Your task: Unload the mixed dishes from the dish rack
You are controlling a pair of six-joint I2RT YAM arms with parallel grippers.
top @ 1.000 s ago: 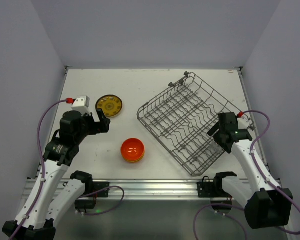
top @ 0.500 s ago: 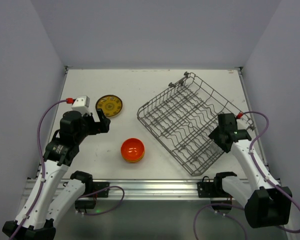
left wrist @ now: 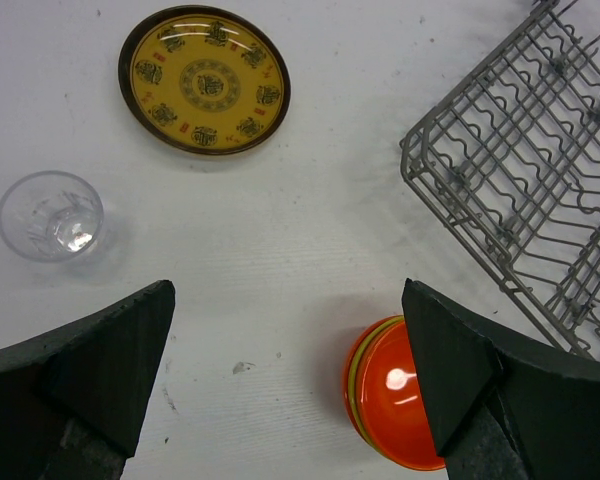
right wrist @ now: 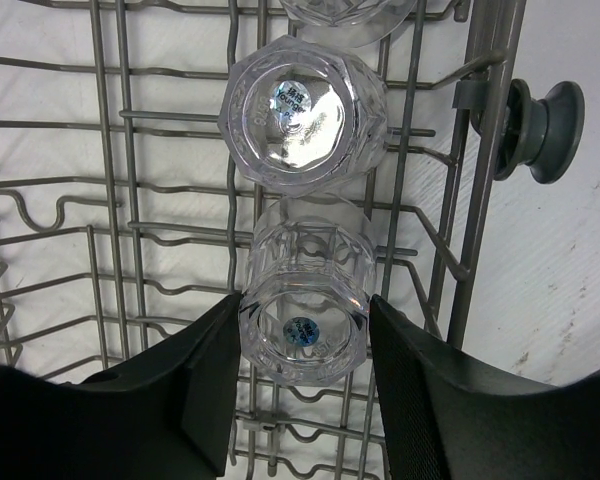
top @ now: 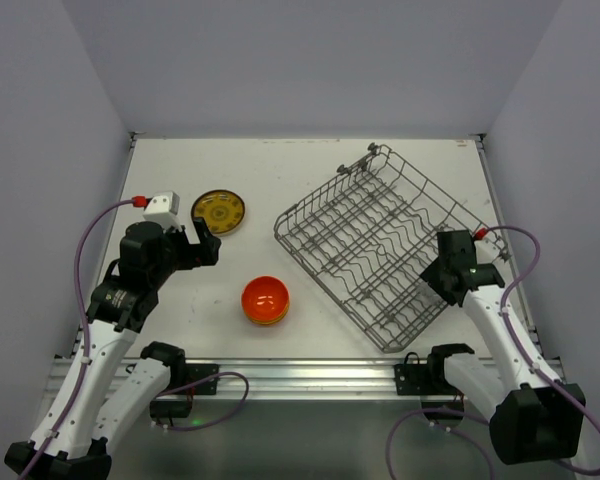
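Dish rack [right wrist: 477,200] holding clear glasses [right wrist: 305,110], right tool [right wrist: 305,305] clasping nearest glass [right wrist: 302,345], left tool [left wrist: 287,295] wide open.

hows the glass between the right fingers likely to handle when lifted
The glass is smooth, clear and faceted, so probably slippery and fragile. It sits among dish rack wires, so it may snag; being round, it could roll if dropped.

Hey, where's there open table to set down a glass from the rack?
Bare table runs along the far edge behind the plate and dish rack, and between plate and rack beyond the stacked bowls. Crowded near the left hand, where a glass stands by the plate.
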